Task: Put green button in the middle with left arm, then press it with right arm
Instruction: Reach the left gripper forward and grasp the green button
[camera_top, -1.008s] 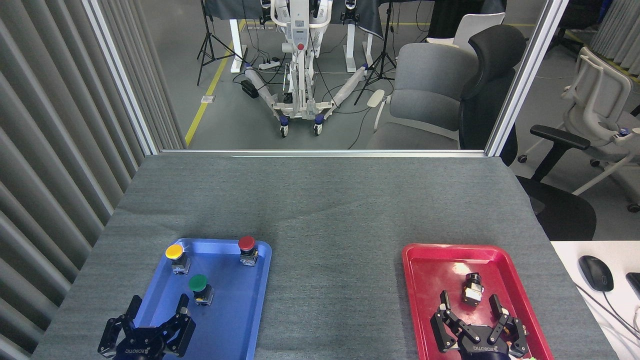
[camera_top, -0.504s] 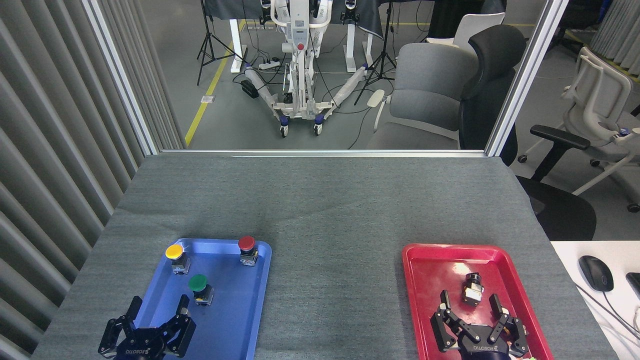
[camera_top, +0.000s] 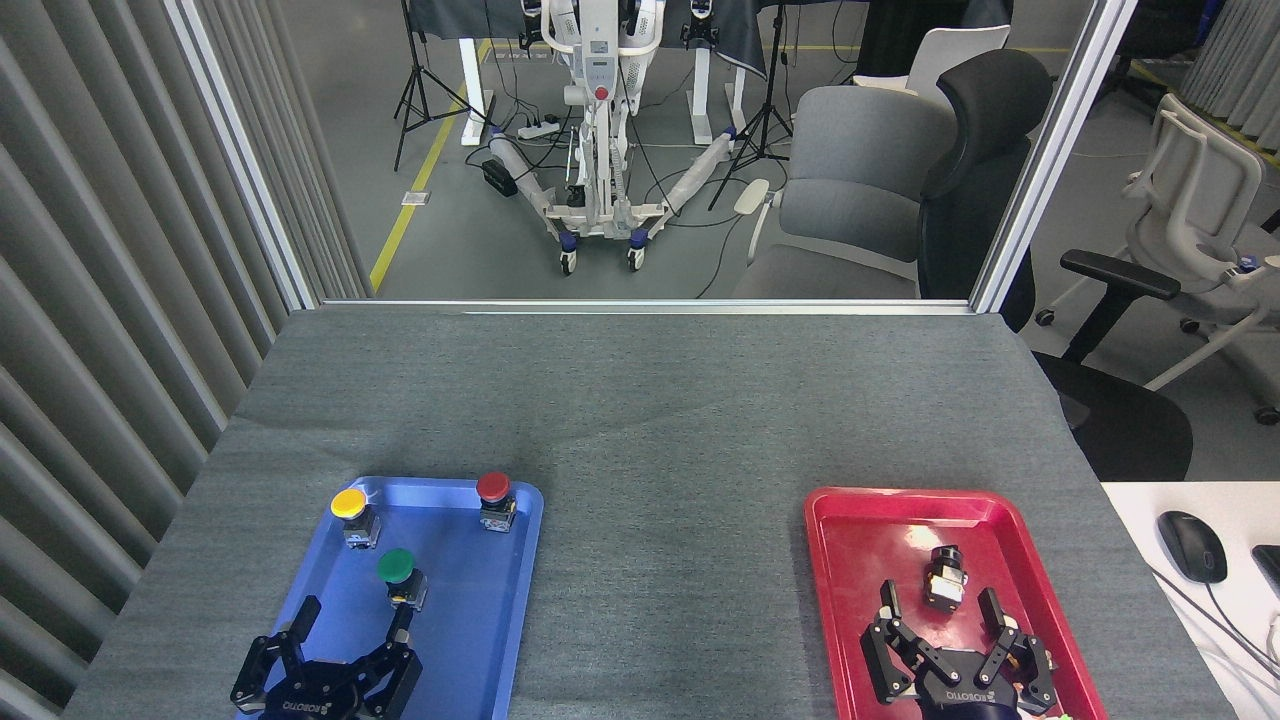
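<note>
I read white "ROBOTIQ" lettering on both wrists. My left gripper (camera_top: 350, 625) hangs over the near edge of the blue tray (camera_top: 470, 640), fingers spread wide, holding nothing. My right gripper (camera_top: 940, 610) is spread the same way over the near end of the red tray (camera_top: 860, 560), empty, with one small black-and-silver part (camera_top: 945, 577) just beyond its fingertips. Three buttons stand in the blue tray: yellow button (camera_top: 349, 504) at the far left corner, red button (camera_top: 493, 488) at the far right corner, green button (camera_top: 397, 567) nearer, just beyond my left fingers. The middle (camera_top: 670, 560) of the grey table lies bare between the two trays.
</note>
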